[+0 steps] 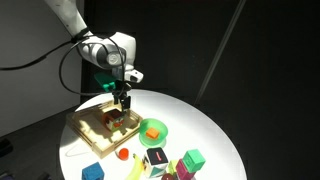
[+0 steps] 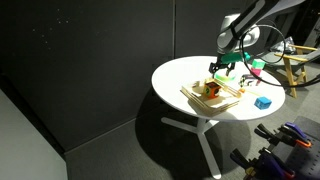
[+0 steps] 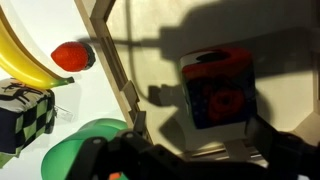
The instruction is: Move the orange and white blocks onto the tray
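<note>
A hard light from above struck the white tabletop (image 1: 212, 115) in both exterior views, blowing out its rim; the surroundings lay black. The wrist view was hard-lit, with dark shadows across the tray (image 3: 280, 40).

Watching a shallow, light wooden tray (image 1: 84, 128) lying flat on the table (image 1: 215, 125), raised rim running all round. Catching one small block sitting inside it, in an exterior view. Picking out the orange block (image 1: 108, 122) in the green bowl and, apart from it, the darker block (image 1: 121, 120). Getting a closer look through the wrist view now: seeing the darker block (image 3: 218, 90) resting square on the tray floor, showing reddish and dark faces with pale edges, lying in shadow, standing clear of the rim. Not making out any contact between the two.
</note>
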Controlling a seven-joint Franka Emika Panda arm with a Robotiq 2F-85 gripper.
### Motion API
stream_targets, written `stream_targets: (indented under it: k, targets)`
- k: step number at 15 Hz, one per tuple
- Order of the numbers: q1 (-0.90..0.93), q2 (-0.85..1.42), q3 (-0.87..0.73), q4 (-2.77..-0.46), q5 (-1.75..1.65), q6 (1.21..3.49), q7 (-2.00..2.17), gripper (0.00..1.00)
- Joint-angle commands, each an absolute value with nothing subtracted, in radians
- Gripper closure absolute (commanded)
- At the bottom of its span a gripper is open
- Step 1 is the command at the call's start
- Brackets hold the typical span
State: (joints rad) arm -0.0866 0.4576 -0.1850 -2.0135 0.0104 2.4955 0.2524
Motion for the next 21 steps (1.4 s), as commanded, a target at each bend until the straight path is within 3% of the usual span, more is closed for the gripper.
stream_targets:
  k: [1,21]
  targets:
    - [-0.107,0.361,-0.181,-2.082,0.035,2.454,0.241,0.00]
    - [-0.241,0.221,-0.295,-2.161,-0.014,2.324,0.168,0.00]
